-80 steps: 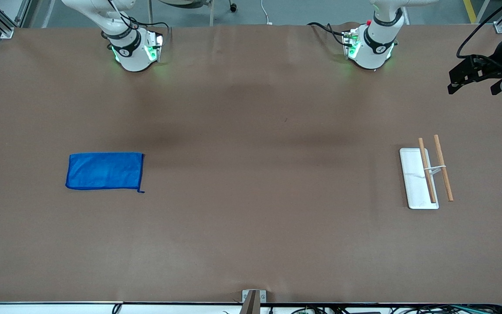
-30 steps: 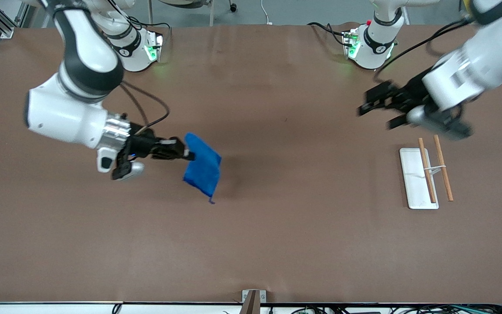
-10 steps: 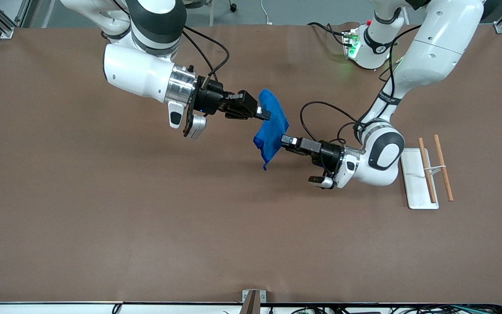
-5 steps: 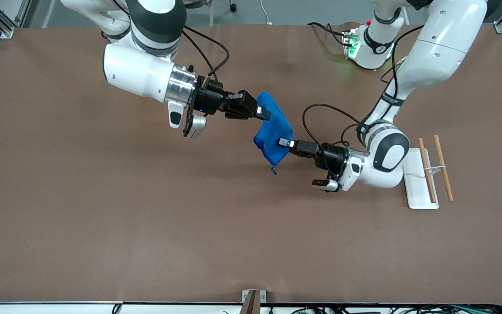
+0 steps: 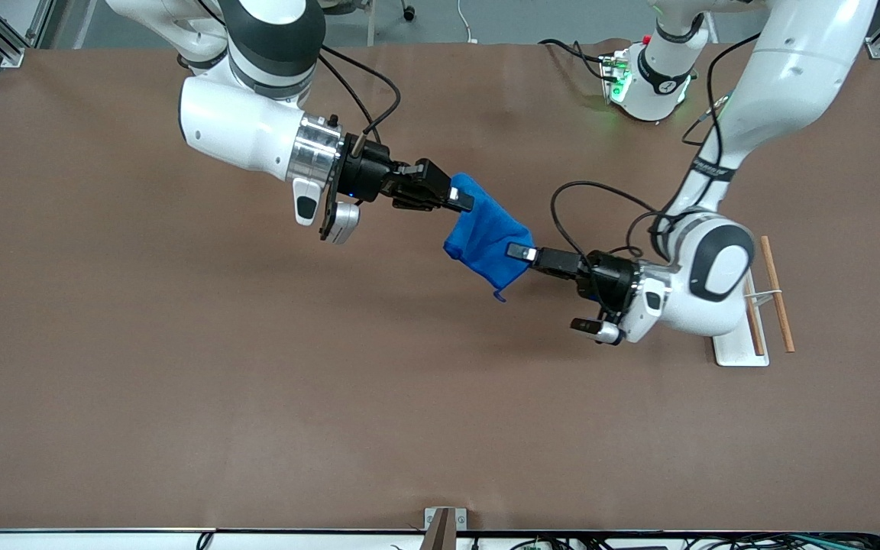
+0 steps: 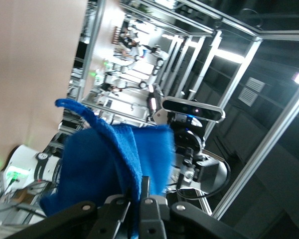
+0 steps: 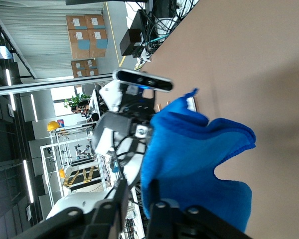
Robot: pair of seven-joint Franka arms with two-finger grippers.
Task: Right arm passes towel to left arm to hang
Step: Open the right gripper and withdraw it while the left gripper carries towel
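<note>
The blue towel (image 5: 486, 237) hangs in the air over the middle of the table, stretched between both grippers. My left gripper (image 5: 520, 252) is shut on the towel's lower edge; in the left wrist view (image 6: 136, 184) its jaws are pinched on a fold of the towel (image 6: 99, 169). My right gripper (image 5: 463, 198) is at the towel's upper end. In the right wrist view (image 7: 137, 186) its fingers stand apart with an empty gap between them, and the towel (image 7: 199, 159) lies against one finger (image 7: 155, 199).
A hanging rack with a white base (image 5: 734, 347) and two wooden bars (image 5: 778, 294) stands toward the left arm's end of the table, partly hidden by the left arm's wrist.
My left gripper has drawn back toward the left arm's end with the towel's lower edge, pulling the cloth out. My right arm has brought the towel to the middle of the table.
</note>
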